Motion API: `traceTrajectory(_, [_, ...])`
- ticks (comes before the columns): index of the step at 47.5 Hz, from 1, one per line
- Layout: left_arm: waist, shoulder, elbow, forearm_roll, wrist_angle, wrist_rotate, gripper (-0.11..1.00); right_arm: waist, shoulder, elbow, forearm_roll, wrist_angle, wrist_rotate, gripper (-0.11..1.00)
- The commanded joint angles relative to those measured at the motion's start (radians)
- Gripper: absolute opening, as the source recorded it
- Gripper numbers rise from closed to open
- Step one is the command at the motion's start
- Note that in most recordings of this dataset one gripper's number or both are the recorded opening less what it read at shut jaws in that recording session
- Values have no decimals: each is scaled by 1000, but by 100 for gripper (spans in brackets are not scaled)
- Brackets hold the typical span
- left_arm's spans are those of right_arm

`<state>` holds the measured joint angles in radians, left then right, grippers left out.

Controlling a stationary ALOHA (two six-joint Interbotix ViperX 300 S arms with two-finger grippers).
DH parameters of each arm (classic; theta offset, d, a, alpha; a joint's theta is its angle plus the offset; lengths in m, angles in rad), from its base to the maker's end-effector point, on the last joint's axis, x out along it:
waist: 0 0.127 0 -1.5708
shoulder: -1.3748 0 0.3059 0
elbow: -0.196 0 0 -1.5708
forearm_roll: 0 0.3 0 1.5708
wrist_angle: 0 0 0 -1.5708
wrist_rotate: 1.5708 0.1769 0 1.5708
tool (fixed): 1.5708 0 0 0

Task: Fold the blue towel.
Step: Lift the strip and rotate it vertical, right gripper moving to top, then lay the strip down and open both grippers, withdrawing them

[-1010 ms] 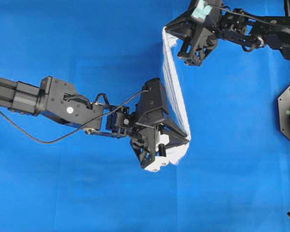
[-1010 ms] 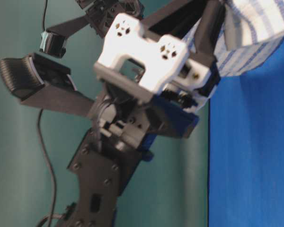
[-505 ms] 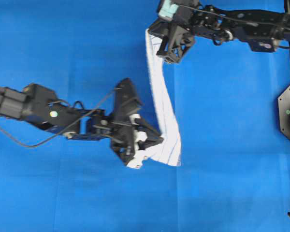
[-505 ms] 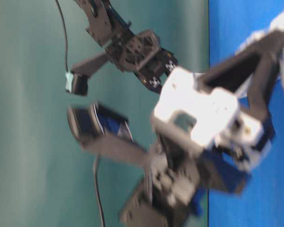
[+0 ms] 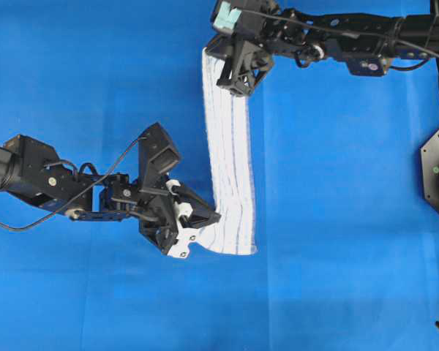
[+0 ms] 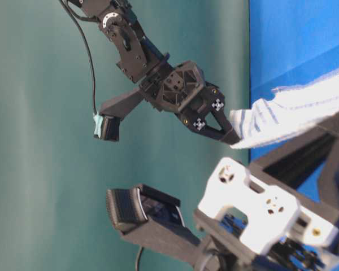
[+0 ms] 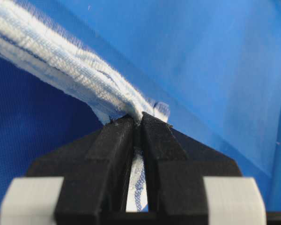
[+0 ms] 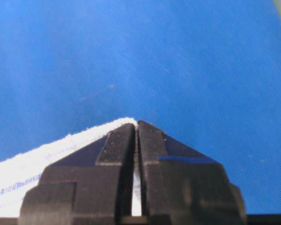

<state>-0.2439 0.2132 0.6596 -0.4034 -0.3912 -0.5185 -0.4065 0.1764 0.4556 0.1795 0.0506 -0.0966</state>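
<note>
My left hand [image 5: 214,218] is pressed together, pinching the near corner of the white woven towel with thin blue stripes [image 5: 229,164]; cloth bunches between the black fingers [image 7: 114,154]. The towel hangs stretched as a long narrow band above the blue-covered tabletop [image 5: 351,219], its near end sagging just beside my left hand. At the far end my right hand [image 5: 221,57] is pressed together too, pinching the towel's other corner, fingers [image 8: 117,150] clamped on the white edge.
</note>
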Motion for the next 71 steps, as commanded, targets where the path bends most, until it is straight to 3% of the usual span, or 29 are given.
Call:
traceTrajectory(1, [-58, -43, 3, 3, -3, -12, 3, -14, -8, -38, -6, -9, -2, 4])
traceTrajectory(11, [-63, -51, 25, 3, 37, -64, 3, -12, 11, -58, -17, -14, -2, 8])
traceTrajectory(15, [-61, -51, 23, 3, 78, -89, 4, -12, 11, -61, -20, -20, -2, 23])
traceTrajectory(18, [-63, -49, 21, 3, 110, -112, 5, -11, 12, -63, -31, -28, -2, 42])
traceTrajectory(20, [-63, -49, 21, 3, 120, -126, 12, -11, 11, -61, -43, -34, -2, 55])
traceTrajectory(24, [-61, -49, 23, 3, 120, -143, 35, -9, 12, -60, -60, -38, -2, 80])
traceTrajectory(28, [-61, -51, 21, 3, 120, -144, 60, -8, 11, -58, -64, -35, 2, 94])
traceTrajectory(31, [-60, -51, 21, 5, 120, -143, 79, -8, 11, -57, -64, -35, 2, 94])
traceTrajectory(35, [-57, -60, 34, 6, 127, -141, 90, -9, 8, -52, -64, -32, 2, 91])
traceTrajectory(53, [-71, -293, 184, 8, 268, -141, 89, -18, -48, 15, -66, -38, 5, 92])
traceTrajectory(59, [-35, -362, 229, 35, 290, -117, 89, -25, -94, 58, -66, -40, 5, 92])
traceTrajectory(65, [43, -411, 249, 46, 288, -18, 89, -28, -153, 110, -66, -43, 6, 92])
traceTrajectory(71, [161, -448, 247, 46, 288, 176, 88, -28, -199, 164, -64, -43, 11, 92])
